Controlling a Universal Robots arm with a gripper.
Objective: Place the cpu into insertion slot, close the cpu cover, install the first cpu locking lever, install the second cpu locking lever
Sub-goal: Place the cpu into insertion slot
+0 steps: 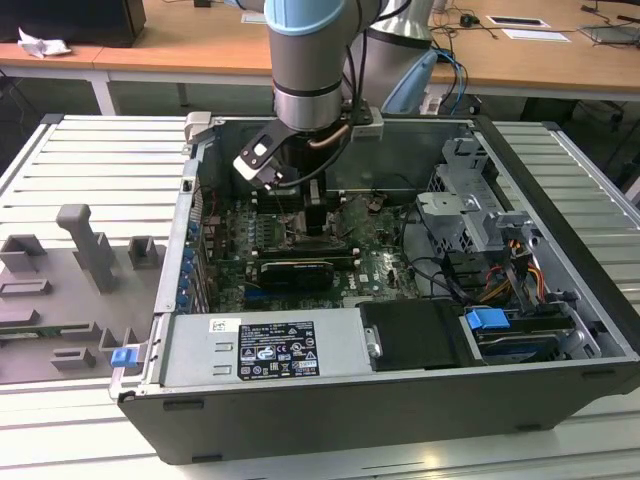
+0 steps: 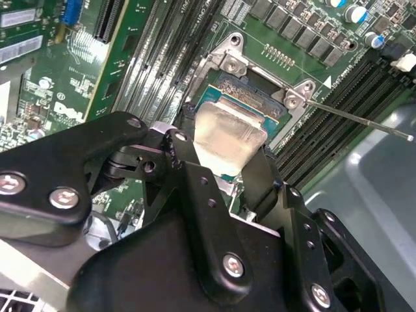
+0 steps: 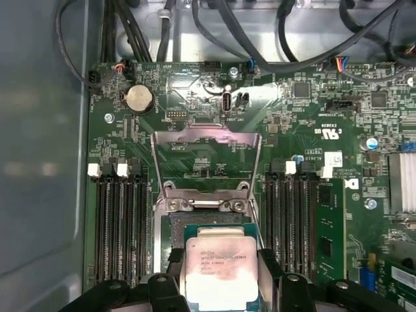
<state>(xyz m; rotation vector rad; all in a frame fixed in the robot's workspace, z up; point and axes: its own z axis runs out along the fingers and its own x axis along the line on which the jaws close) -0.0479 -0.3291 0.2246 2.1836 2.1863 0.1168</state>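
Exterior view has the robot arm reaching straight down into an open computer case that lies on its side on a slatted tabletop. Grey plastic fixtures stand on the exterior view's left of the case, and a labelled power supply sits along the case's near wall. The arm's lower end hangs over the green circuit board. In both wrist views the black jaws are closed on the cpu, one finger against each of two opposite edges, with the pale metal face turned up. The cpu is at the socket, lined up square with it. Whether it is fully seated or held just above cannot be told. In the first wrist view the cover stands swung open on its hinge at the far edge of the socket, and the board is visible through its cut-out centre. Rows of long black memory slots run along both sides of the socket, and a round coin battery sits beyond the cover. In the second wrist view a thin metal lever sticks out from one corner of the socket frame, raised clear of the board.
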